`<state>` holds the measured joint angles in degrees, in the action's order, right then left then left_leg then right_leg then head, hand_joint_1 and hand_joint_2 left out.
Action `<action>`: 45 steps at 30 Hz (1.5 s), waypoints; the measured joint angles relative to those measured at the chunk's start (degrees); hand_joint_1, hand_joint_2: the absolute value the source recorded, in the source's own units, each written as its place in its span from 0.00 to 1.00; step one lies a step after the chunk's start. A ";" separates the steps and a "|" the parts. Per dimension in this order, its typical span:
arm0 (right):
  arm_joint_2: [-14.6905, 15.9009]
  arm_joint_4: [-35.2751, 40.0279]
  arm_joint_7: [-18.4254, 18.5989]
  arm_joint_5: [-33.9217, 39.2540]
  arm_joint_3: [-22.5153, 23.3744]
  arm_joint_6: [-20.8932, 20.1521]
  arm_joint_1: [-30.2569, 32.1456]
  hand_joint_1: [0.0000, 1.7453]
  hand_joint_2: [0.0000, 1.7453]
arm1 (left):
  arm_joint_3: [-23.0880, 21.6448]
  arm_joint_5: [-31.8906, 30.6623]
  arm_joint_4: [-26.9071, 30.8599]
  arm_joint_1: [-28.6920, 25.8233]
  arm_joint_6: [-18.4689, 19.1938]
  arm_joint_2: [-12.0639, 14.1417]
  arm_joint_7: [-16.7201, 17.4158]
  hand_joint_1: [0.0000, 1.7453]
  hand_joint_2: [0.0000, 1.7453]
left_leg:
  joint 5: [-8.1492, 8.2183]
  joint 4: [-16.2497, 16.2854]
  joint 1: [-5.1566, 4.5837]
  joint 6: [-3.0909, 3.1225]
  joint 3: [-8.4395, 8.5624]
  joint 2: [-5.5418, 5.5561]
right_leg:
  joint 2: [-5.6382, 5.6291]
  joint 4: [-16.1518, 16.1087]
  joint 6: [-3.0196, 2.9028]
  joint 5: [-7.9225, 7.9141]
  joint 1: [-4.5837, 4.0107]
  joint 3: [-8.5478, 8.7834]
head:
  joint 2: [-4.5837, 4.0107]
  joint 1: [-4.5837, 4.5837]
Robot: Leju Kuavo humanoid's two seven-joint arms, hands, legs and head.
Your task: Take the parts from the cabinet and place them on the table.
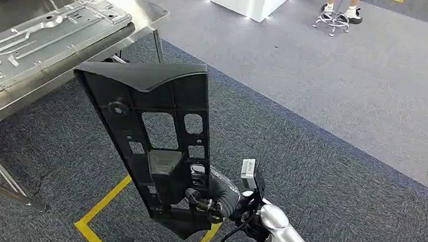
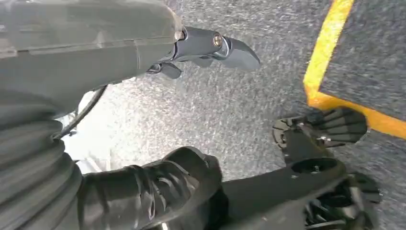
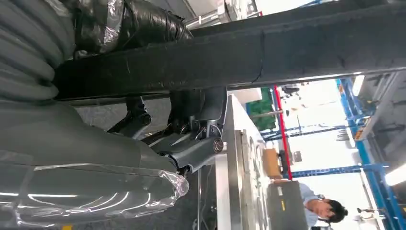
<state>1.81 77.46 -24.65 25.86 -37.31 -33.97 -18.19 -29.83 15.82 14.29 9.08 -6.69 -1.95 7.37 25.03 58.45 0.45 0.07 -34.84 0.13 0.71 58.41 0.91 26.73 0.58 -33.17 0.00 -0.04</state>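
I hold a big black part up.
My right robot hand (image 1: 209,202) grips the black part (image 1: 155,134) low down; my left robot hand (image 2: 210,48) holds nothing, fingers apart. A metal sheet (image 1: 37,37) lies on the bench (image 1: 143,10).

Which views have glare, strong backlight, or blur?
Head view: sharp, with soft glare on the steel table. Left wrist view: carpet slightly blurred, left robot hand near and soft. Right wrist view: bright washed-out background behind the dark black part.
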 joint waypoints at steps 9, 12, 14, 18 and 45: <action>0.07 -0.53 0.04 0.07 0.02 0.02 0.12 1.00 1.00 | 0.13 -0.09 0.00 0.12 0.46 0.07 -0.07 0.00 1.00 | 0.30 -0.39 -0.48 2.25 0.82 0.53 | -0.53 16.47 0.57 5.01 0.12 -9.44 | 0.00 -0.02; 0.07 -0.52 0.33 0.26 0.02 0.04 -0.08 1.00 1.00 | 0.22 -0.33 0.00 0.20 0.63 -0.02 -0.07 0.00 1.00 | 0.91 -0.08 -0.50 1.92 1.29 0.84 | -0.80 1.78 -0.75 -1.62 -0.45 -2.85 | 0.00 0.00; 0.04 -0.50 0.37 0.35 0.02 0.04 -0.14 1.00 1.00 | 0.31 -0.39 0.00 0.24 0.66 0.00 0.02 0.00 1.00 | 1.09 0.04 -0.76 1.39 1.08 0.93 | -0.66 0.98 -0.82 -1.24 -0.71 -2.35 | 0.00 -0.04; 0.00 -0.39 0.41 0.39 0.02 0.09 -0.17 1.00 1.00 | 0.72 -0.46 0.00 0.22 0.72 0.15 0.00 0.00 1.00 | 1.94 0.74 -0.63 0.09 1.41 0.73 | -0.56 -0.37 -1.80 -1.50 -0.19 -1.20 | 0.00 -0.02; 0.02 -0.46 0.26 0.77 0.04 0.87 0.13 1.00 1.00 | 1.66 -1.29 -0.46 1.07 0.76 0.52 0.87 0.00 1.00 | 4.26 -0.97 -0.40 1.07 5.03 0.64 | -0.71 0.72 -1.44 -3.17 -1.26 -4.44 | 0.00 -0.02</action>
<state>1.84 77.00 -24.39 26.62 -37.27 -33.09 -18.05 -28.17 14.53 13.84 10.16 -5.92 -1.42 8.24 29.30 57.49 0.05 1.15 -29.80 0.77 0.00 59.13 -0.53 23.56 -0.68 -37.61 0.00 -0.07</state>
